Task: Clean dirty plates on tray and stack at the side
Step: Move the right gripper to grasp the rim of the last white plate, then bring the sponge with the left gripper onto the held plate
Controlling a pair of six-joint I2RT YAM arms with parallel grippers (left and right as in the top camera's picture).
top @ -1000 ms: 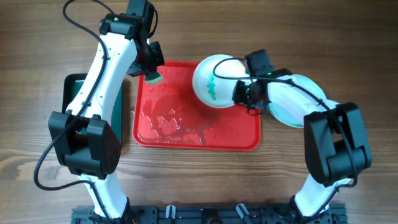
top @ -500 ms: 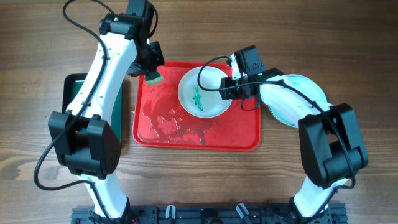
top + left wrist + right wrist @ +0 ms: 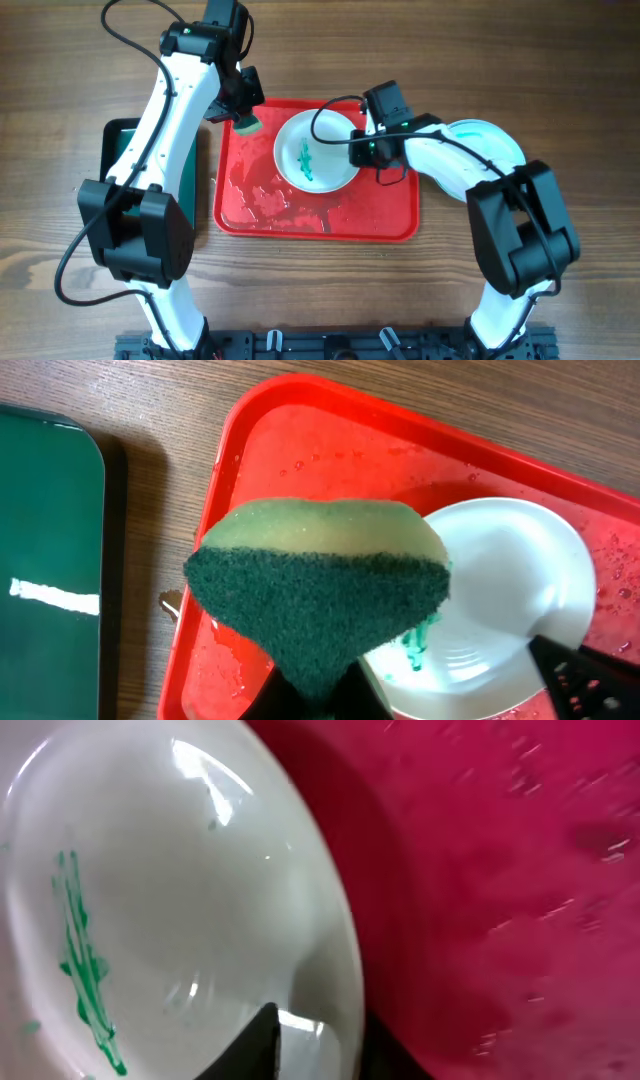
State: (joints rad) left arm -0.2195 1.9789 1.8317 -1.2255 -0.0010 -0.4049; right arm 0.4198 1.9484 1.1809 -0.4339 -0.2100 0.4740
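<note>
While overhead my right gripper (image 3: 360, 150) clamps the right rim of the round white green-streaked plate (image 3: 312, 155) over the large red plastic tray (image 3: 385, 215), left wrist shows my left gripper (image 3: 315, 692) pinching a green-yellow sponge (image 3: 320, 585) far-left. Right wrist: streak (image 3: 85, 960) unwiped, so I judge scrubbing next.

Clearance and obstructions around the red tray.
Tray (image 3: 250, 215): near half and left part bare, wet, open from above. Far middle is taken by the dirty plate (image 3: 312, 150), its right rim pinched by the right tool (image 3: 364, 150), whose arm crosses the tray's right edge. Left tool (image 3: 245, 115), clamping a sponge (image 3: 247, 126), hangs over the far-left corner. Flanks: green tray (image 3: 112, 140) left, further plate (image 3: 490, 140) right. Tabletop (image 3: 330, 290) in front is open.
</note>
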